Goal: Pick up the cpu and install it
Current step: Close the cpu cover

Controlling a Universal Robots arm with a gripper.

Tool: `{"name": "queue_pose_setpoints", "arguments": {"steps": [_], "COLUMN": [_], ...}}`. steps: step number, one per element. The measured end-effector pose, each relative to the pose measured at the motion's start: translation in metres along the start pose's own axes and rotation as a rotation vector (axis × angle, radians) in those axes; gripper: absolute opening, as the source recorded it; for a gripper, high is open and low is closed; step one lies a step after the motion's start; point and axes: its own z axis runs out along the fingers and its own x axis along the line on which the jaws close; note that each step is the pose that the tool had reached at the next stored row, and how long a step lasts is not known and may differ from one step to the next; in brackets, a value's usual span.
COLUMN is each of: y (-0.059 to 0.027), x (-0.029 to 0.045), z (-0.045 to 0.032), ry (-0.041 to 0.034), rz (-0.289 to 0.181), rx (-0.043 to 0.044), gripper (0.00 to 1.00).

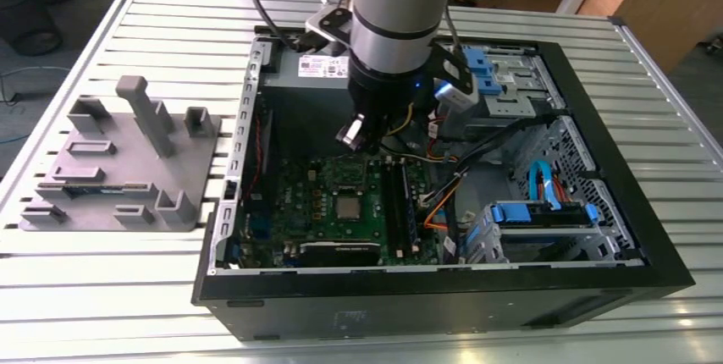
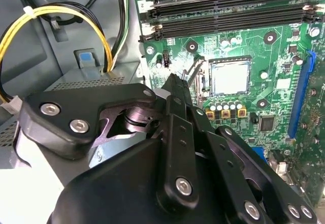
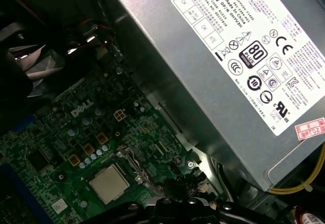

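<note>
Even indoor light, case interior shadowed — label glare, foreground blurred

Dull silver metal cpu (image 2: 230, 77) on glossy green motherboard (image 2: 264, 46); matt grey plastic tray (image 1: 113, 169).

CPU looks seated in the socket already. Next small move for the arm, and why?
Probably a short straight lift. The cpu lies flat in the motherboard socket, apart from the gripper, which hangs above the board and holds nothing visible.
</note>
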Motion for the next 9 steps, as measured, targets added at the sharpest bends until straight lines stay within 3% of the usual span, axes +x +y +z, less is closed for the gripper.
{"name": "queue_pose_setpoints", "arguments": {"steps": [9], "y": [-0.0020], "x": [-0.0016], "z": [-0.0002], "ry": [0.0020], "rz": [0.000], "rx": [-0.0022], "gripper": [0.13]}}
